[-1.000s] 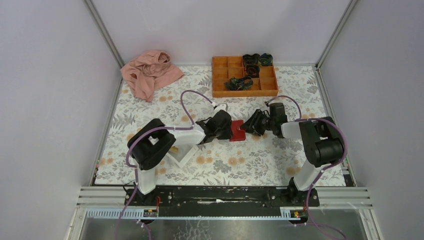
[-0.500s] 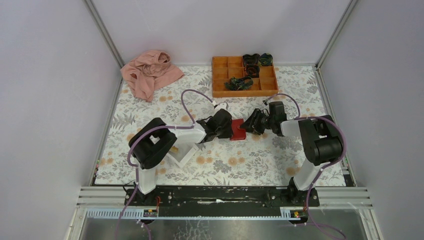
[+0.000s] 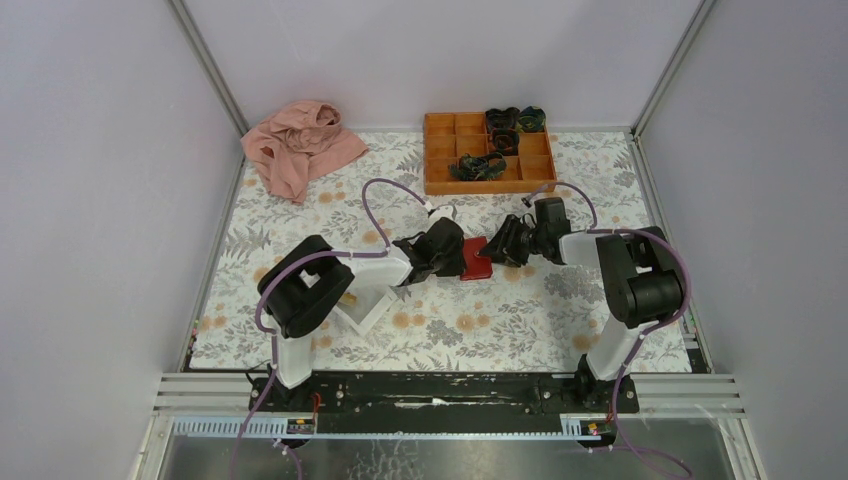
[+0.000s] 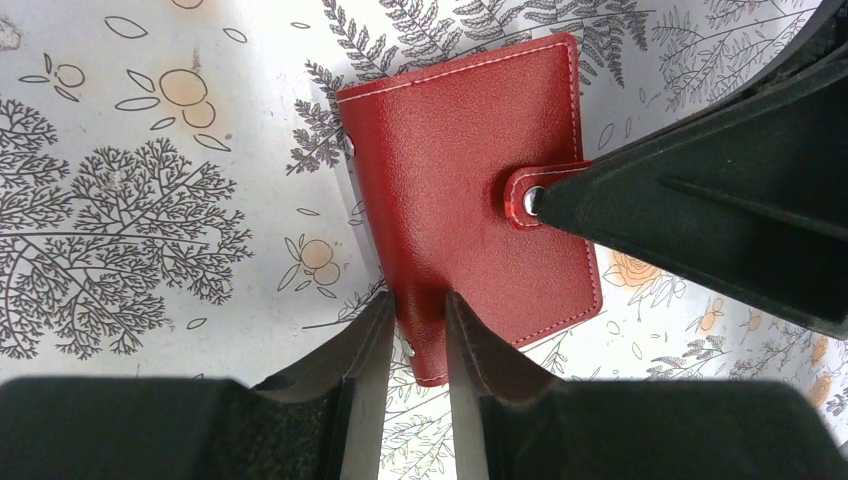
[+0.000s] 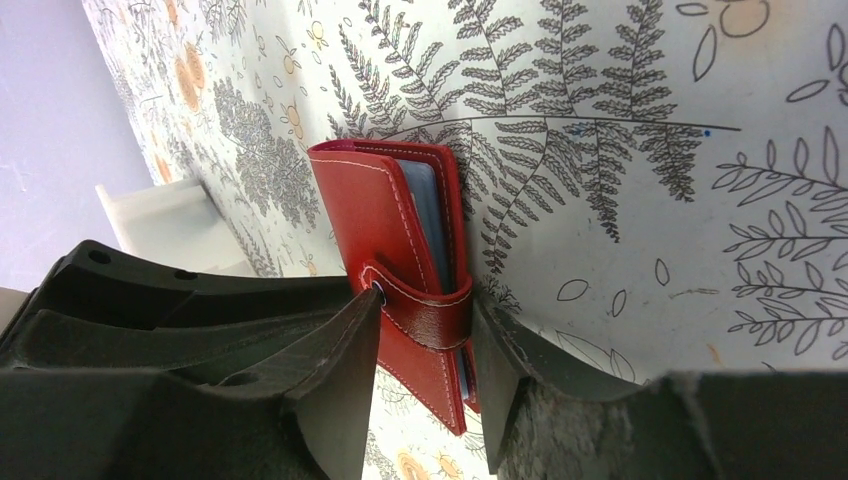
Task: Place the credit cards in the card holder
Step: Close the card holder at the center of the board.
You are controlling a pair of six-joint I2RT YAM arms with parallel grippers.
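Observation:
The card holder (image 3: 476,262) is a dark-red wallet, folded shut, at the middle of the table. In the left wrist view my left gripper (image 4: 417,302) is shut on the near edge of the card holder (image 4: 470,170). In the right wrist view my right gripper (image 5: 425,312) is closed around the snap tab (image 5: 432,310) of the card holder (image 5: 372,215), whose pale blue inside shows at the open edge. From above, the left gripper (image 3: 458,260) and right gripper (image 3: 494,250) meet at the holder. A golden-tan bit, perhaps the credit cards (image 3: 348,297), shows in the white tray, mostly hidden by the left arm.
The white tray (image 3: 368,308) lies under the left arm's forearm. An orange compartment box (image 3: 442,168) with dark items stands at the back. A pink cloth (image 3: 300,147) lies at the back left. Grey walls enclose the floral mat.
The right arm's wrist has shifted slightly toward the back. Both grippers stay at the card holder, which has barely moved.

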